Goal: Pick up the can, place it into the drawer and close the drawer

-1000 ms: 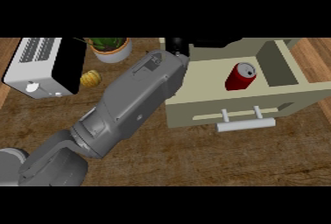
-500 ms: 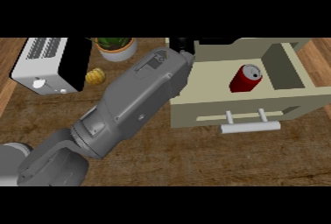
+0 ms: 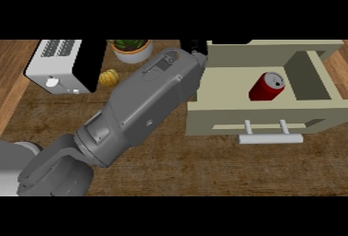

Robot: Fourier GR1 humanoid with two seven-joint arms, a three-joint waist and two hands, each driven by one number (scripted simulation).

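Inside, red can (image 3: 268, 86), label unreadable, open drawer (image 3: 258, 120)

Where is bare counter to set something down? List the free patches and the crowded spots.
Free: the wood below the drawer's handle, right of the forearm; the patch below the toaster. Crowded: between toaster, potted plant and yellow object.

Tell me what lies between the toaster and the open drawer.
In the head view, a grey forearm stretches between the toaster and the drawer. A small yellow item sits between toaster and forearm. The can lies in the drawer.
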